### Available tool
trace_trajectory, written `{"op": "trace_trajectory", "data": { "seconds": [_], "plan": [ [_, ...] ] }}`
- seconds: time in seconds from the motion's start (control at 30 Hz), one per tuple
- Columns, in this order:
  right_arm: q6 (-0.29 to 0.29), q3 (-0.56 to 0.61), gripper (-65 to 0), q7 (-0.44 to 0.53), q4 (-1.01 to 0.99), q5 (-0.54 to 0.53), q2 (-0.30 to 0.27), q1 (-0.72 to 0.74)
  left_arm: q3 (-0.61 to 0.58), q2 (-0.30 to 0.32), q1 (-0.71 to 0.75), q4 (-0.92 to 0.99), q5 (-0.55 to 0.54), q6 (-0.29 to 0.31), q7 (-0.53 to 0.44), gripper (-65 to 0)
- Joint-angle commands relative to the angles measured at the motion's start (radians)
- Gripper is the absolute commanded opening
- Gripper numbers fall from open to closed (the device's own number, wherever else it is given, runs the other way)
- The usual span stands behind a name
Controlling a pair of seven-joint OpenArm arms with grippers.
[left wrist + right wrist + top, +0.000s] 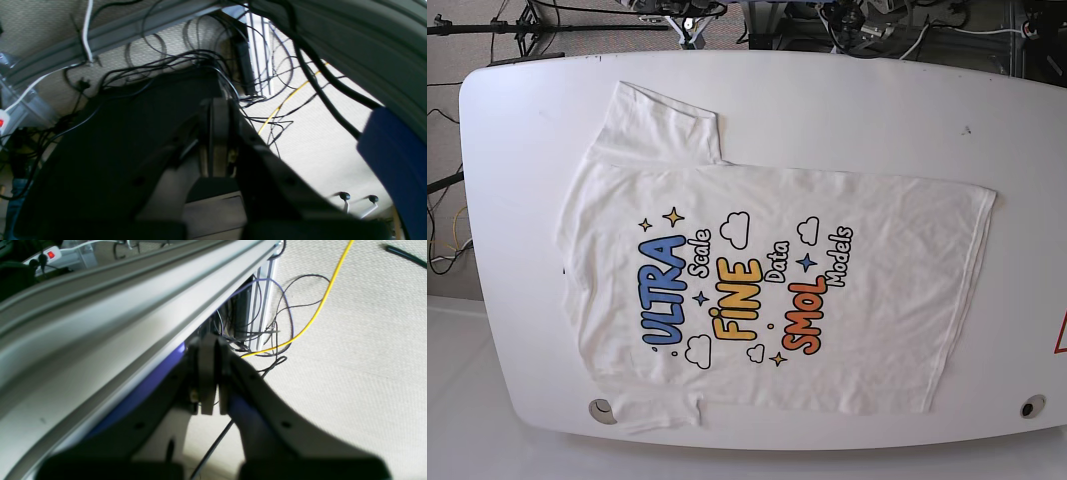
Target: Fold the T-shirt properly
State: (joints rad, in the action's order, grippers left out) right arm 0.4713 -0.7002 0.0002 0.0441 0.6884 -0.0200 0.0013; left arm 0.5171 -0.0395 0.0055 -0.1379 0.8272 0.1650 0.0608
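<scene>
The T-shirt [757, 280] lies spread flat, print side up, on the white table [827, 100] in the base view. Its collar end is at the left and its hem at the right. One sleeve points to the table's far edge and the other reaches the near edge. Parts of both arms show at the top edge of the base view. My left gripper [211, 103] is shut and empty, hanging over carpet and cables. My right gripper [216, 338] is shut and empty beside a metal rail. The shirt shows in neither wrist view.
Black cables and a yellow cable [320, 303] lie on the beige carpet below. An aluminium frame rail [100, 306] runs beside the right gripper. A power strip [50, 255] sits at the far left. The table has round holes [602, 408] near its front corners.
</scene>
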Motion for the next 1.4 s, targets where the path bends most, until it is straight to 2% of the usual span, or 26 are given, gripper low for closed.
{"op": "trace_trajectory", "data": {
  "seconds": [0.0, 1.37],
  "plan": [
    [0.033, -0.002, -65.0, -0.008, 0.011, 0.014, -0.018, -0.005, -0.003, 0.019, -0.002, 0.004, 0.001, -0.006, 0.004, -65.0],
    [0.051, -0.003, -65.0, -0.01, 0.03, 0.028, -0.025, 0.005, 0.002, 0.021, 0.015, -0.003, 0.002, 0.0, 0.007, -65.0]
  ]
}}
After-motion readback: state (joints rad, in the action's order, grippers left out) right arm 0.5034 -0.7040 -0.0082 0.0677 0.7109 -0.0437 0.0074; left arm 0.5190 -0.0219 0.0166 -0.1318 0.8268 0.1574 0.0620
